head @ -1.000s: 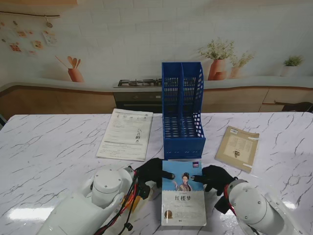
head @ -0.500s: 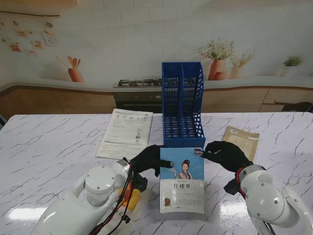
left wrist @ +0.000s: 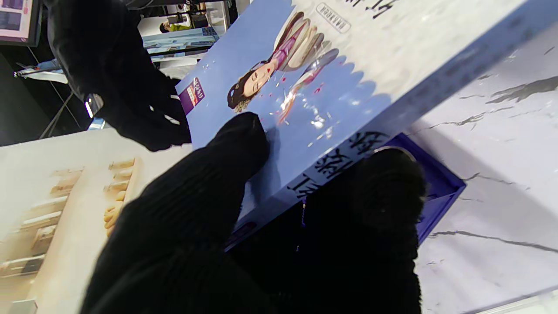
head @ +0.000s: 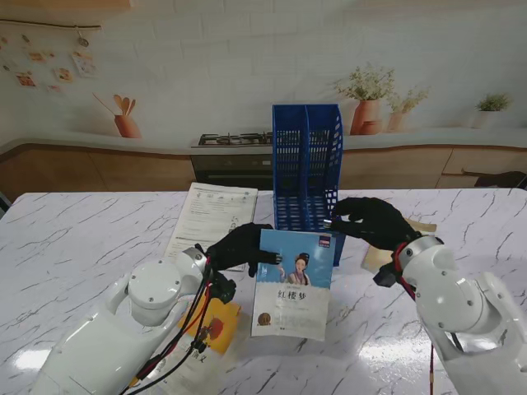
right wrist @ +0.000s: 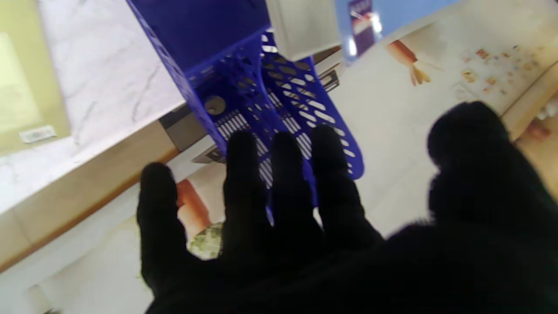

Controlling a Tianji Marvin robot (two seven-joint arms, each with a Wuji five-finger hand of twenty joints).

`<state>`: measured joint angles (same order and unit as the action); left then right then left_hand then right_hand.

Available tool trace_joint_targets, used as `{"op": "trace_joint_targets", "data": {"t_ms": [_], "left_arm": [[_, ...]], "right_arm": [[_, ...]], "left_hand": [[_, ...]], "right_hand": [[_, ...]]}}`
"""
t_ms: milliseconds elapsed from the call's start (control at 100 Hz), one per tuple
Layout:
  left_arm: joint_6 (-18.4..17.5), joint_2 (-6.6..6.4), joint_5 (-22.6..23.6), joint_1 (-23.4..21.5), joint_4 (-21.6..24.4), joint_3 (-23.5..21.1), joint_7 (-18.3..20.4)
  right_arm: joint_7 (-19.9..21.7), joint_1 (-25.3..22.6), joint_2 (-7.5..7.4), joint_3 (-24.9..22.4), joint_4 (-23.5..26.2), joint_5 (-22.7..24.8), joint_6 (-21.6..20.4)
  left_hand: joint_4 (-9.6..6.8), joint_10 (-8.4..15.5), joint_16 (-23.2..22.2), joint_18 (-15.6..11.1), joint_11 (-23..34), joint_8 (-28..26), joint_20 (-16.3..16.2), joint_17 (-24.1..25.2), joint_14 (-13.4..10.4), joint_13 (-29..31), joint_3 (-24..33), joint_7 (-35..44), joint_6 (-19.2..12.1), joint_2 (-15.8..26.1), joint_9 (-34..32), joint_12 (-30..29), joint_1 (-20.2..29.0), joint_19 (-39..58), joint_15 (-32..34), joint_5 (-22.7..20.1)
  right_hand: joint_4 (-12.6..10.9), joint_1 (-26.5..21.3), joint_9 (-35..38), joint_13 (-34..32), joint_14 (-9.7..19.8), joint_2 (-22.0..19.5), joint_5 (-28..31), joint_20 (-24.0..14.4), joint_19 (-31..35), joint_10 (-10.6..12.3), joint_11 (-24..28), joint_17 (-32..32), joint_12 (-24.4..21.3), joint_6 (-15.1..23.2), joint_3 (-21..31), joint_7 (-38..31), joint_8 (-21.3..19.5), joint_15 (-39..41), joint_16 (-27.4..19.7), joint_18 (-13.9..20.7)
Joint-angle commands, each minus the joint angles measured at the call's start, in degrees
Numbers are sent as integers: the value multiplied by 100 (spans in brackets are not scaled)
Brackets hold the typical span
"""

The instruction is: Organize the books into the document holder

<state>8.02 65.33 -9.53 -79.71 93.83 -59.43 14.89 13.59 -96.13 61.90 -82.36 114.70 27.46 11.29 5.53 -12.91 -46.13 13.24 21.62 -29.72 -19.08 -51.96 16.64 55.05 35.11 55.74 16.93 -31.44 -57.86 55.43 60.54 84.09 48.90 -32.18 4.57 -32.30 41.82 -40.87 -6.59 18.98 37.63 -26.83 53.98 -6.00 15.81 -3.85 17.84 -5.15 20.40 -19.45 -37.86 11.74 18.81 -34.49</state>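
Left hand point(head: 240, 247) is clamped on the blue book point(head: 291, 284), thumb on the cover and fingers under the spine edge, as the left wrist view shows plainly. From the stand view I see the book lifted clear of the surface point(head: 82, 247), tilted, its top edge toward the document holder point(head: 307, 185), just in front of the holder's low front lip. My right hand point(head: 369, 220) is open just off the book's top right corner, not touching it; the right wrist view shows the fingers spread with the corner beyond them.

To do this step well, I judge I should stand the book fully upright, spine aligned with one slot, before going forward, and let the right hand guide the leading corner over the lip so it does not catch on the divider. The left grip looks shallow near one edge, so I would move slowly.

A tan book point(head: 412, 234) lies right of the holder, a white booklet point(head: 212, 224) left of it.
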Motion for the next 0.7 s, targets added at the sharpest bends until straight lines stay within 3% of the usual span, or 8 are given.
{"op": "trace_joint_targets", "data": {"t_ms": [0,240,510,690], "left_arm": [[-222,5,-34,132,158,-27,127],[-354,-31,18,356,303,45,265],[-357,-24,223,468,516,71,135],[-299,-28,404,508,589,72,74]], "right_arm": [[-23,218,8,75,-56,-215,-169],[608,772,-120,218,-367,-446,-664],[1211,924,-246,195,-507,-663,-916],[1526,892,-310,121,-493,-805,-966]], "left_hand": [[-92,386,-156,-652,-20,-312,93,-206,-61,546,1105,520,-1141,218,-234,104,615,242,259,-350],[-91,396,-169,-678,-39,-352,118,-217,-85,562,1075,500,-1164,245,-234,150,618,233,244,-339],[-95,399,-185,-686,-58,-397,133,-212,-94,559,1052,477,-1173,261,-242,182,623,235,234,-335],[-94,410,-198,-714,-67,-448,144,-214,-113,564,1049,475,-1191,261,-247,200,620,235,231,-337]], "right_hand": [[31,262,-166,162,271,78,-163,64,-147,206,-165,136,-81,264,-27,109,112,-189,-134,743],[48,447,-246,356,319,219,-267,134,-474,349,-342,292,-98,406,196,137,172,-316,-175,742],[50,494,-36,113,242,381,-315,106,-590,422,-316,194,-12,385,373,147,196,-230,-116,714],[56,203,368,-657,303,456,-80,-581,122,301,17,-488,351,316,502,-85,88,267,249,755]]}}
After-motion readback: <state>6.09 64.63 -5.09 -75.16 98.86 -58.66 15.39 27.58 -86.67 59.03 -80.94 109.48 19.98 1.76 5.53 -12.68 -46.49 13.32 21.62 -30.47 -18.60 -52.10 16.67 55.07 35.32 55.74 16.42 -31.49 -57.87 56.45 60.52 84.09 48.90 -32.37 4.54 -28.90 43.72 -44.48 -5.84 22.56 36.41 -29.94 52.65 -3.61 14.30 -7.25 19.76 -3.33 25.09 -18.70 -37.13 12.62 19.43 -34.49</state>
